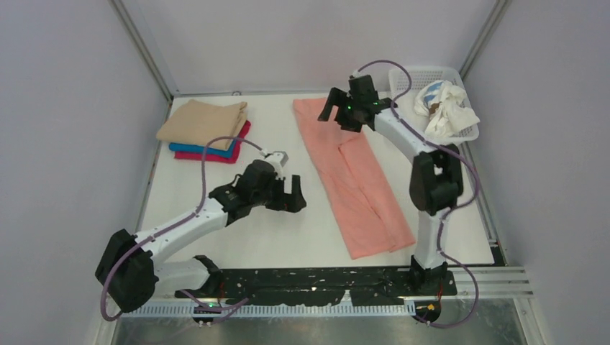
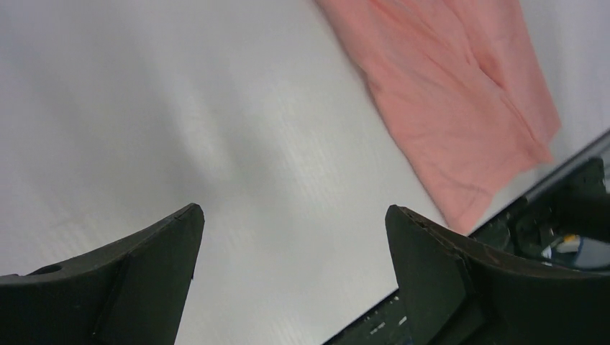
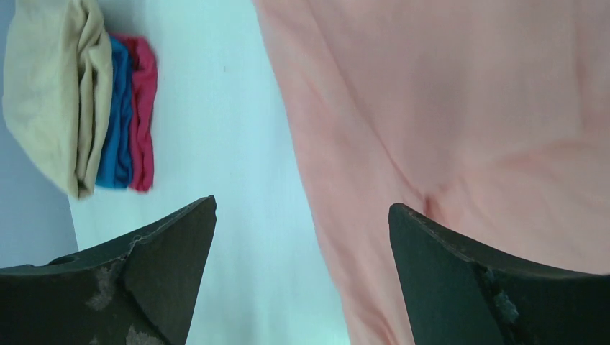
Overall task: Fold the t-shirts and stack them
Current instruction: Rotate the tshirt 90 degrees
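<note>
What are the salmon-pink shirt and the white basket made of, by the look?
Long salmon-pink shirt: soft matte cloth, probably cotton knit; it creases and lies limp. White rectangular lattice basket: likely moulded plastic, given its stiff gridded walls.

soft matt cloth salmon-pink t-shirt (image 1: 354, 180); smooth matt white table (image 1: 244, 237)

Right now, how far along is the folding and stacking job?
Done: tan shirt on blue on magenta, folded and stacked far left. In hand: pink shirt lies folded lengthwise into a long strip; left gripper and right gripper hover with fingers open, holding nothing. Left: fold the pink shirt short and lay it on the tan shirt.
</note>
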Robot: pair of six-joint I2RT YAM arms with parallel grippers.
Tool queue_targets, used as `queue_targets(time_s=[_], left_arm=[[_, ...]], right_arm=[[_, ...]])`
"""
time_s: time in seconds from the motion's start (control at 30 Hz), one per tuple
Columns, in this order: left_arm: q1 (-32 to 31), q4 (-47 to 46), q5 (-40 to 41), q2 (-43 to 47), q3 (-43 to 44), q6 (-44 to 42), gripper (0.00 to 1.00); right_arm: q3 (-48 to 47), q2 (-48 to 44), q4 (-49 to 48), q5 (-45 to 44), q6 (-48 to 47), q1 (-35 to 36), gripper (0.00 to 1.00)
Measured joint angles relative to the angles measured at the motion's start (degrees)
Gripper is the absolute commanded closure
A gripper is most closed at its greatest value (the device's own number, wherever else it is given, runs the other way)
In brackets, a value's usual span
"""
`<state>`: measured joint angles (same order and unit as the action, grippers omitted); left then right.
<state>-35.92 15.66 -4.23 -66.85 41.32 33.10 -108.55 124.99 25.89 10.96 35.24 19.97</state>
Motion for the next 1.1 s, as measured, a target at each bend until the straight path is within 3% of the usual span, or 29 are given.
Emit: queue_targets(time_s=[0.17,0.33,0.53,0.7,1.1], left_arm=[[-16.35,-0.07,-0.72,-4.61,5.73,-3.17,0.00],[-30.10,0.17,1.36,-15.19,16.00,-3.87,0.01],[-39.80,6.14,9.70,-29.53,29.33,-3.56,0.08],[-43.21,10.40,14.47,-36.94,34.88,-3.39,0.29],[-46.14,13.75,17.29,-44.57,37.22,-11.04,0.37]], right_arm=[[28.26,-32.94,-1.31,-7.15,-3.93,-1.16,0.05],[50.01,-55.56,-1.29,-11.82,-4.20,-12.96,0.05],[66.45,-68.48,4.72,-14.88,-4.09,-20.31,0.05],[67.45,-74.07,5.86,-15.15,-4.61,-23.04,0.05],[71.30,-74.64,5.53,-14.71,-3.96,-26.49,0.05]])
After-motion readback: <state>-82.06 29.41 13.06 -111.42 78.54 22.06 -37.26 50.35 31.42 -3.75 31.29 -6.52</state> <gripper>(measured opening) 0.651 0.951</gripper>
